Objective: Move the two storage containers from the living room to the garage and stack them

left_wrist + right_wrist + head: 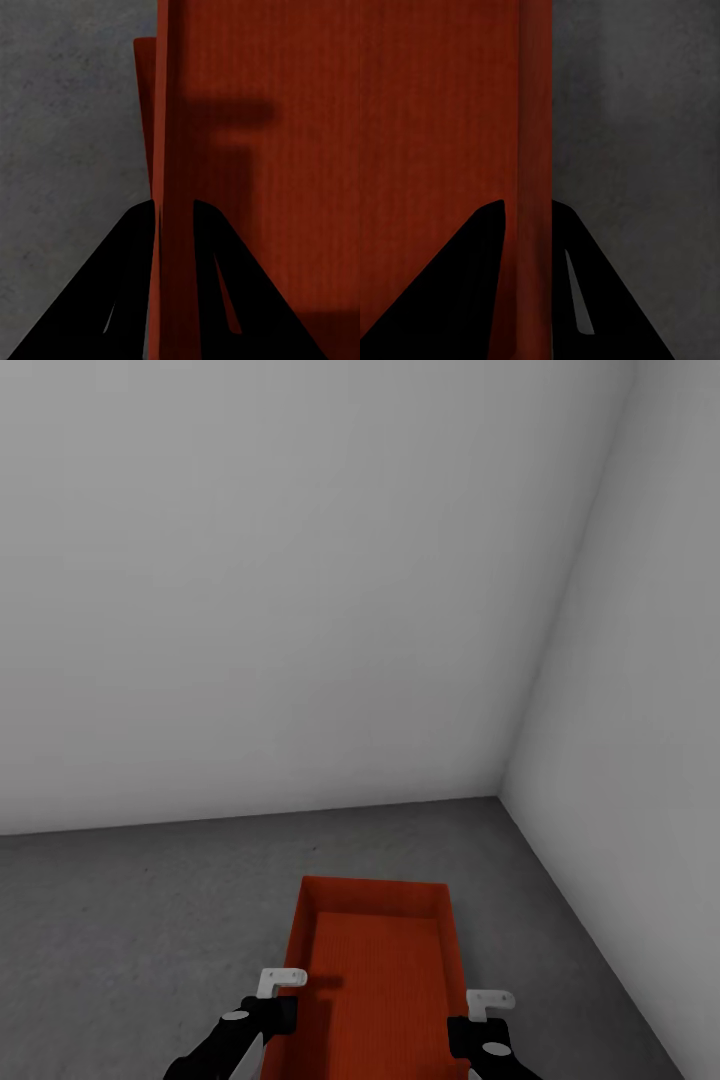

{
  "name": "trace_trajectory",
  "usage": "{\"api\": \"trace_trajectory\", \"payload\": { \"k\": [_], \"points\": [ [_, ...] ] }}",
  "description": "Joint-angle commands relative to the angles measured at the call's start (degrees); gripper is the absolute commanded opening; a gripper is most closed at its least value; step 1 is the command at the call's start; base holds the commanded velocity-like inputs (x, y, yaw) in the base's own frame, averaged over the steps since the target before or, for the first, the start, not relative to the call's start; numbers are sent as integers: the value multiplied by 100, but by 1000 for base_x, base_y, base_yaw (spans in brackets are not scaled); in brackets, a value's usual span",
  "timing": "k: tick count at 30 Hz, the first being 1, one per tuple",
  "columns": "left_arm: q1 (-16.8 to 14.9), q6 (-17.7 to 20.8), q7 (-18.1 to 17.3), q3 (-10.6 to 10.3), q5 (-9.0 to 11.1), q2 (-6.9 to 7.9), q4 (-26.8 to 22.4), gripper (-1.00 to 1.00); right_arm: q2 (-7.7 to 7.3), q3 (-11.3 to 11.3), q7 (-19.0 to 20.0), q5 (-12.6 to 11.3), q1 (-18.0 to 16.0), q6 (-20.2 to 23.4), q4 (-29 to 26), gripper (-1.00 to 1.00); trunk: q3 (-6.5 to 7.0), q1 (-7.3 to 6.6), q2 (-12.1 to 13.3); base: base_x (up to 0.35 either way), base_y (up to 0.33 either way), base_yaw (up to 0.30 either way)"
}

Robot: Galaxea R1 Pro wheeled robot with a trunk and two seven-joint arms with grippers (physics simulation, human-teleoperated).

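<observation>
Big picture first: plain white-grey walls [300,580] meet in a corner up at about one o'clock in the head view, and under them runs the dark speckled floor [130,920] of the garage. No car, no door in shot here.

Down at six o'clock sits the star of the show, an orange-red storage container [375,970], open top, low walls, its long axis running away from the robot toward twelve. It's carried between both arms; from these pictures I can't tell whether it hangs above the other bin or already rests on it. Two bins to report right now, the second peeking out below, past the held one's left wall.

Now the claws. The left gripper [174,214] is pinched narrow on the bin's left long wall, one black finger inside, one outside, the thin wall sandwiched between. The right gripper [526,214] mirrors it on the right long wall [534,112], same straddle, same tight pinch. In the head view they sit at seven and five o'clock on the rim.

Handling call: this looks like a light, stiff plastic tub, empty, so weight shouldn't trouble two arms. The walls are thin and smooth, though, so I'd judge they could flex or slip in a pinch if the arms drift apart or twist. Opposite long walls, level with each other, is the sensible hold, and that's what's on.
</observation>
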Motion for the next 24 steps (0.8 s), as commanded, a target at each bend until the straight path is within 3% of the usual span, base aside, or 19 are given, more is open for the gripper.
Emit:
{"api": "trace_trajectory", "payload": {
  "k": [1, 24],
  "points": [
    [-4, 40, 73, 104, -87, 7, -11, -100, -97, 3, -78, 26, -3, -18, -5, -100, -5, 0, -3, 0, 0, 0],
    [-4, 24, 73, 95, -87, 7, -20, -100, -100, 3, -81, 26, -3, -27, -5, -100, -169, 0, -3, 0, 0, 0]
  ]
}}
